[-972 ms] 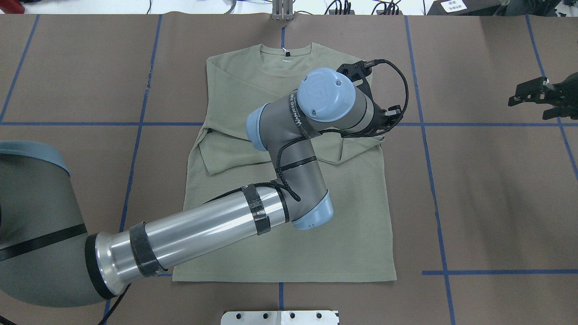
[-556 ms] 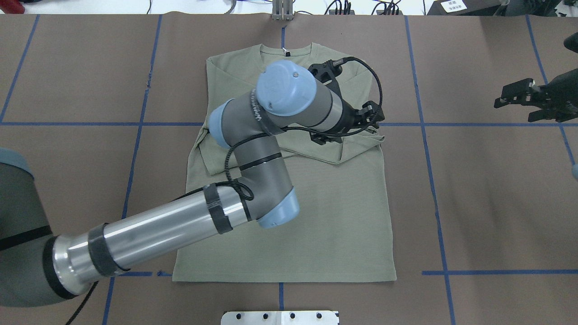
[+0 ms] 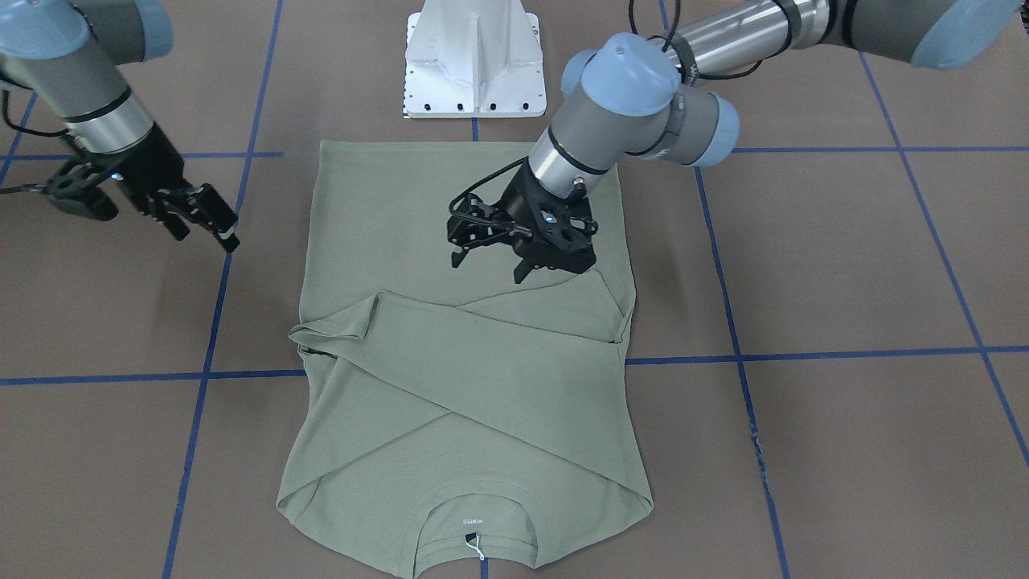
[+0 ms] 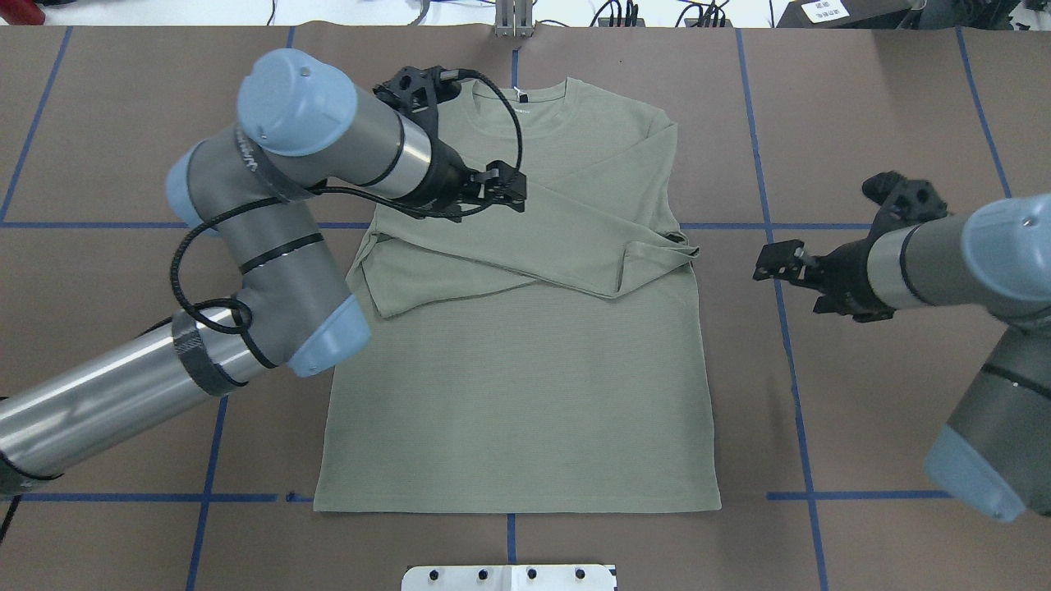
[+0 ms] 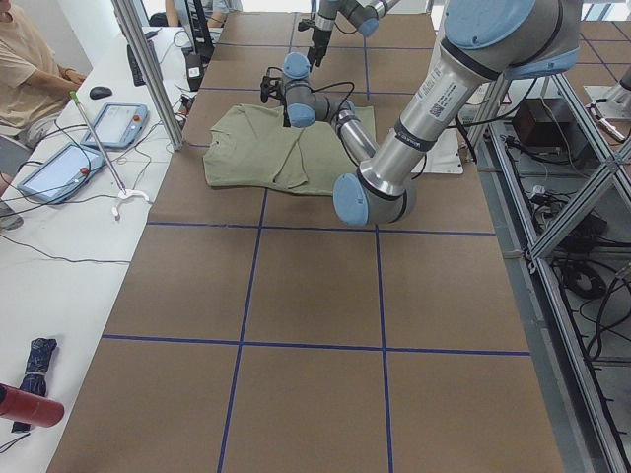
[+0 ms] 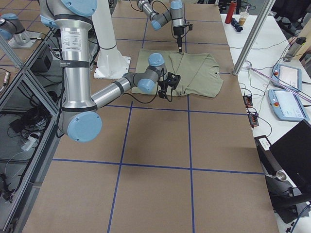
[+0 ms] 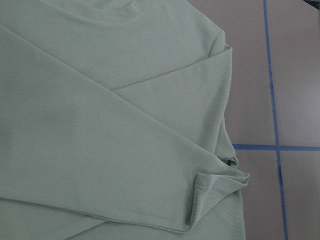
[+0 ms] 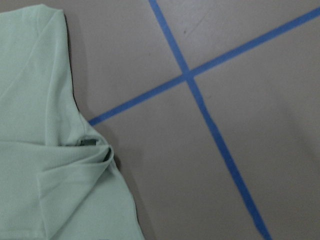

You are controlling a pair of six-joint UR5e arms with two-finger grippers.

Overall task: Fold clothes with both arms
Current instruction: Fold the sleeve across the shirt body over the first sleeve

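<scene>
Nothing reads clearly. The small white print (image 3: pixel 473 521) inside the collar of the olive-green knit shirt (image 3: pixel 466 386), low in the front-facing frame, is too small to make out. White lettering on a black strap (image 4: pixel 249 161) round the silver-grey left arm (image 4: pixel 107 394) is illegible too.

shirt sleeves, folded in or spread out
Folded in: both sleeves lie crossed over the chest of the shirt, with their cuffs near opposite side edges. The body below lies flat, not yet folded.
</scene>
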